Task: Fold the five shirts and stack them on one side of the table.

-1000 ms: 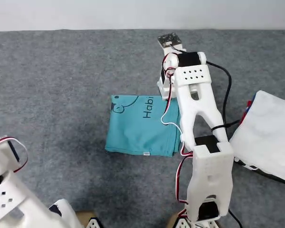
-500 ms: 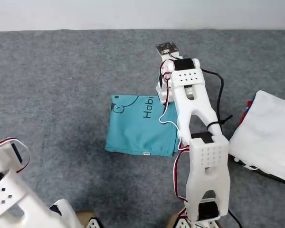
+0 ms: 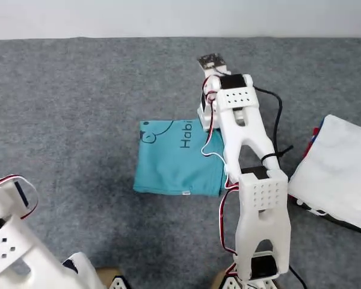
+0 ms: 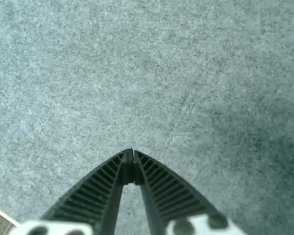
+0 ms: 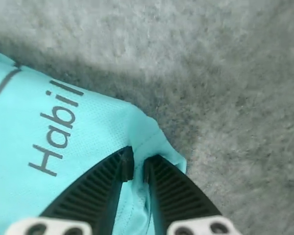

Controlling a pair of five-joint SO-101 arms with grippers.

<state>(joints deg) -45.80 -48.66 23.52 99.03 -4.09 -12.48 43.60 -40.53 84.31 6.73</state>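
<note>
The teal shirt [image 3: 177, 159] lies folded into a rough square near the middle of the grey-felted table [image 3: 78, 90], dark lettering showing on its upper face. The right arm stretches out from the near edge of the table along the shirt's right side, and the right gripper [image 5: 134, 166] sits at the shirt's far right corner, clenched on the cloth. From the wrist you can see a small ridge of teal fabric nipped between the ribbed black fingers [image 5: 100, 188], the corner puckered up around the tips. Over by the right edge of the table rests a folded white shirt [image 3: 337, 171], well apart from the teal one, with a sliver of red and blue cloth [image 3: 316, 133] peeking out beneath its left side. The left arm [image 3: 12, 241] is at the near left corner of the table. Its left gripper [image 4: 133, 162] hangs over bare felt with the tips pressed together and nothing held between them.
</note>
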